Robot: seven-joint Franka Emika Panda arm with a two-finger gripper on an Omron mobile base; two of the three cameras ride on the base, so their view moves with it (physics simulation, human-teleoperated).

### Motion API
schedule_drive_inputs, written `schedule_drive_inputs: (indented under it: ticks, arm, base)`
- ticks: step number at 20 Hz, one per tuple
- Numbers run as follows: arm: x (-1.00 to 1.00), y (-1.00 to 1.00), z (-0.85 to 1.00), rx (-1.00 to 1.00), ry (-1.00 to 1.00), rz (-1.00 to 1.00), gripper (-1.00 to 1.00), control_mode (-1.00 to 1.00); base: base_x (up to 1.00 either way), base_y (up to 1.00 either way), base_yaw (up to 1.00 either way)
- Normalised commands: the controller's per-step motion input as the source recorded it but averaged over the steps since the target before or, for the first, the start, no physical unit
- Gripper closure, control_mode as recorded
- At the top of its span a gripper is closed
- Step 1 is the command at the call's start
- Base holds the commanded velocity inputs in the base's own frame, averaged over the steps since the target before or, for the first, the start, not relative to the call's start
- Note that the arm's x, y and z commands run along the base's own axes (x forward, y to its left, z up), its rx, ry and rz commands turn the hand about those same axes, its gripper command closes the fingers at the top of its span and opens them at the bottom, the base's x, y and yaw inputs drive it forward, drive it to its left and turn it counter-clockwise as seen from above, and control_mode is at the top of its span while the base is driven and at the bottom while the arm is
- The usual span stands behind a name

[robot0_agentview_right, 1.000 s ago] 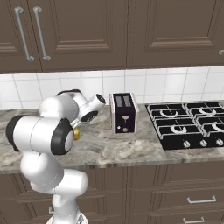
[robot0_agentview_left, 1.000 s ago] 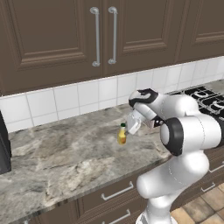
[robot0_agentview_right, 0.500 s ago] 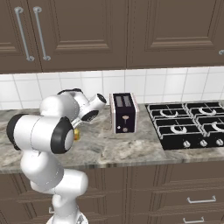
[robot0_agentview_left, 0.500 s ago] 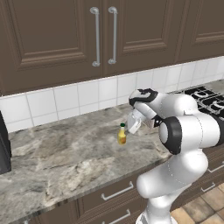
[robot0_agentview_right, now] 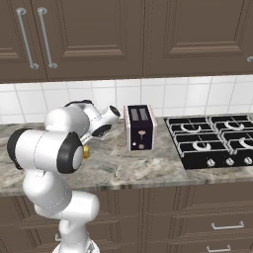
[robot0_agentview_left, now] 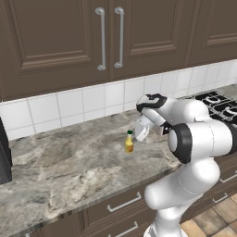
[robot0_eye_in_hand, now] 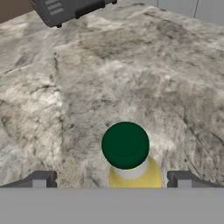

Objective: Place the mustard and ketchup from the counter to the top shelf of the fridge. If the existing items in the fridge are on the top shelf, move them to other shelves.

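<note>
On the marble counter [robot0_agentview_left: 65,162], your mustard bottle [robot0_eye_in_hand: 131,164] stood upright, green cap up. Your gripper [robot0_eye_in_hand: 111,180] hung tilted beside it, its 2 fingertips [robot0_eye_in_hand: 41,178] spread wide to either side, not touching. Your toaster [robot0_agentview_right: 139,126] stood well apart.

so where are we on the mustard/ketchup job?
Nothing looks done yet. The mustard bottle stands upright on the counter. In hand: the open gripper hangs beside it, fingertips either side, not gripping. Left: grasp it, carry it to the fridge, then the ketchup.
</note>
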Motion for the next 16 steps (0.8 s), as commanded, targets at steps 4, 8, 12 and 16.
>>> schedule_drive_inputs:
  ticks: [4, 8, 12, 16]
  arm:
    - [0.00, 0.00, 0.00, 0.00, 0.00, -0.01, -1.00, -1.00]
    - [0.00, 0.00, 0.00, 0.00, 0.00, -0.02, -1.00, -1.00]
    - [0.00, 0.00, 0.00, 0.03, 0.00, -0.03, -1.00, -1.00]
    - [0.00, 0.02, 0.00, 0.05, 0.00, -0.02, -1.00, -1.00]
  base:
    - [0.00, 0.00, 0.00]
    - [0.00, 0.00, 0.00]
    - [0.00, 0.00, 0.00]
    - [0.00, 0.00, 0.00]
